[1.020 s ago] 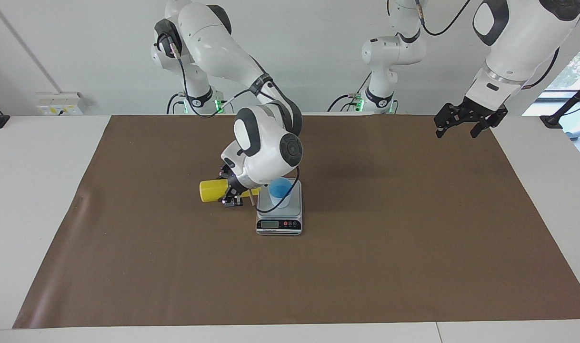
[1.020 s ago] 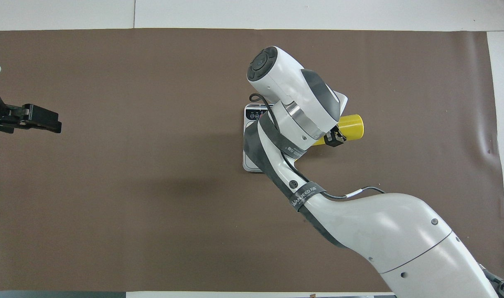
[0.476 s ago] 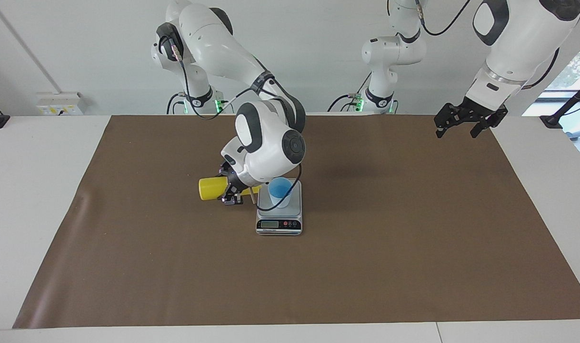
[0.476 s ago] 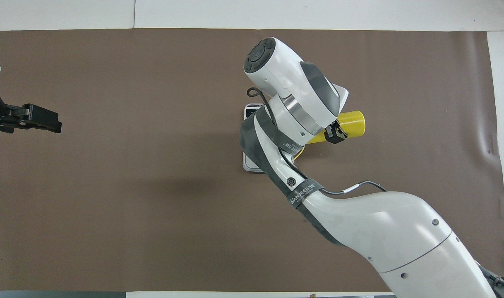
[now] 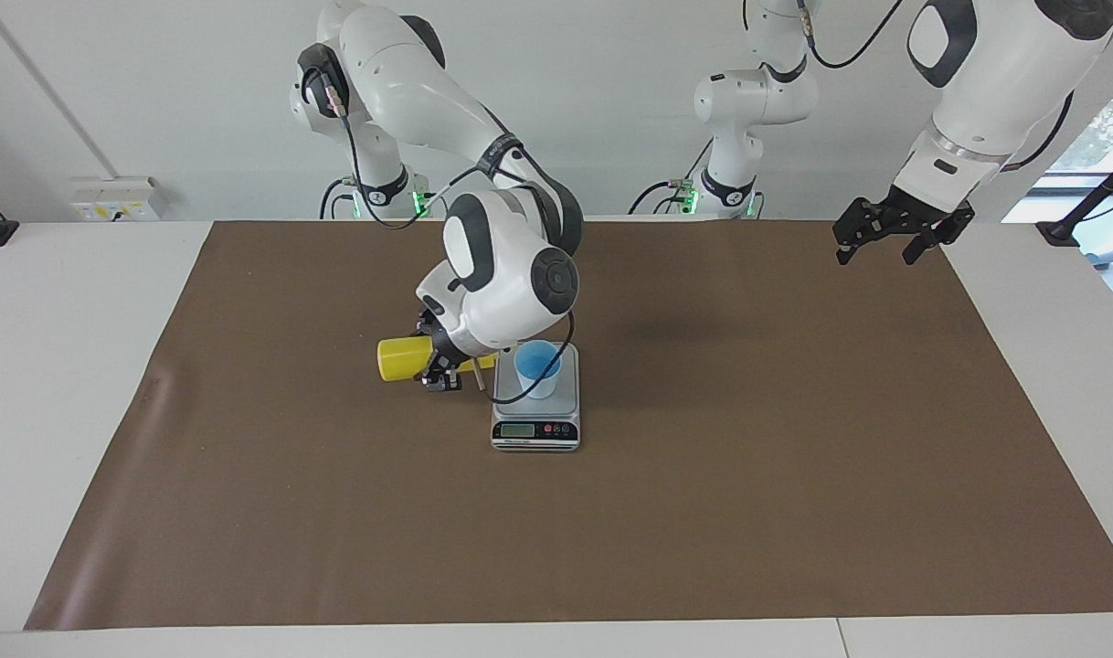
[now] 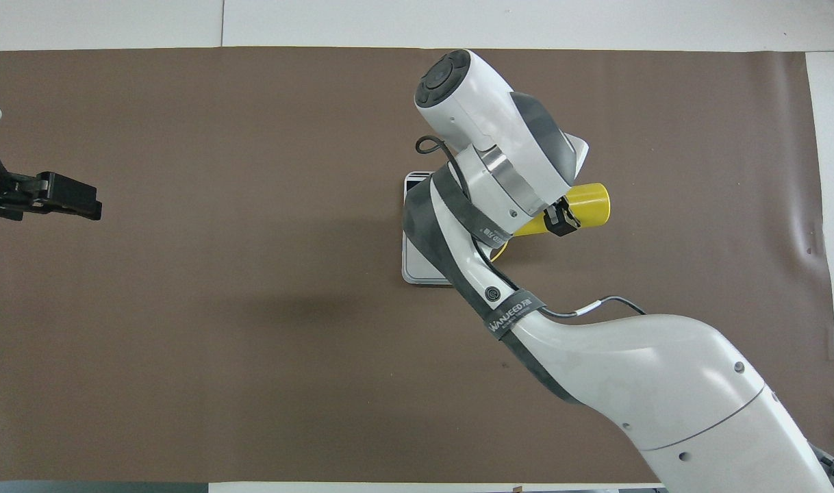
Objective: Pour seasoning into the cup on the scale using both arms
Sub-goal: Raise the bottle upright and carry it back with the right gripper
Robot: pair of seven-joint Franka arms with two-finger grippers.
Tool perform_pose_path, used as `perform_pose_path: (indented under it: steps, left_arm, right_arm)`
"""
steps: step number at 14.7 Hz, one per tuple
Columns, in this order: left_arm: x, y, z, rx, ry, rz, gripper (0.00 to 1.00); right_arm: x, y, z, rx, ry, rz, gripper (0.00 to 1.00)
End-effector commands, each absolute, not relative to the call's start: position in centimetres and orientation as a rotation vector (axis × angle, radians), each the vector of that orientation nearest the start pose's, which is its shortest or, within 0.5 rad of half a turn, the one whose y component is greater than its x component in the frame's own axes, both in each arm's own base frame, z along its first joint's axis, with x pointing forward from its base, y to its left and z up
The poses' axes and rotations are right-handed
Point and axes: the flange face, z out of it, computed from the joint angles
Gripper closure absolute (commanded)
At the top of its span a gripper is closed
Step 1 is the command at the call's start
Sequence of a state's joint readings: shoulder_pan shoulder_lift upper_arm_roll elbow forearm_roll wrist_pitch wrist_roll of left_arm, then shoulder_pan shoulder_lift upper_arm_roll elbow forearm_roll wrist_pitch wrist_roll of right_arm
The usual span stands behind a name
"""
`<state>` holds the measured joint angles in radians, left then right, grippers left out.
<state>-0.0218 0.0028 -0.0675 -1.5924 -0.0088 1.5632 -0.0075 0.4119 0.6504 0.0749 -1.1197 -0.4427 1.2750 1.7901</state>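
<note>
- The scale (image 5: 535, 409) sits on the brown mat (image 5: 794, 457), and the blue cup (image 5: 538, 367) stands on its plate.
- The right gripper (image 5: 439, 370) is clamped on the yellow bottle (image 5: 399, 359), held on its side in the air just beside the scale, toward the right arm's end of the table, nozzle end toward the cup.
- In the overhead view the right arm hides the cup and most of the scale.
- The left gripper (image 5: 890, 245) waits, fingers spread and empty, well apart from the scale, over the mat's edge at the left arm's end.

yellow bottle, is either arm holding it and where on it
Yes: the right gripper is shut on the yellow bottle around mid-body, bottle lying sideways beside the scale. The left gripper holds nothing.
</note>
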Motion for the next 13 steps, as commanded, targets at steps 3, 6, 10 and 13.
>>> perform_pose_path:
  steps: [3,6,10,13]
  left_arm:
    - [54.4,-4.8,61.4,-3.161,0.143,0.055,0.00]
    - [54.4,-4.8,61.4,-3.161,0.140,0.055,0.00]
    - [54.4,-4.8,61.5,-3.161,0.140,0.052,0.00]
    - [54.4,-4.8,61.5,-3.161,0.145,0.052,0.00]
  right_arm:
    - [62.6,17.4,49.5,2.146,-1.665,-0.073,1.00]
    - [62.7,10.4,52.5,2.234,-1.737,-0.241,1.00]
    - [62.2,-1.4,55.6,2.366,-1.879,-0.493,1.00]
    - [60.9,-8.5,56.5,2.388,-2.024,-0.679,1.00]
